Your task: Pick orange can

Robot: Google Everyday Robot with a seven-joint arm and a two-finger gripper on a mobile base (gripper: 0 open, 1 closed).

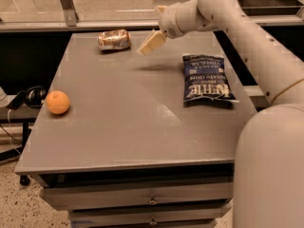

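One gripper [151, 42] is hovering over the far part of the counter [118, 141]; it is apart. One orange can [114, 39] is lying on its side just left of it. One chip bag [207, 79] is lying right of it and nearer the camera. One orange fruit [57, 102] is sitting well to its left.

Grey drawer table [142, 127] on speckled floor [14, 209], metal rail [57, 26] behind.

Orange fruit [57, 102] and blue chip bag [207, 80] lie well apart on grey table [128, 127]; perhaps headphones [33, 96] beside it
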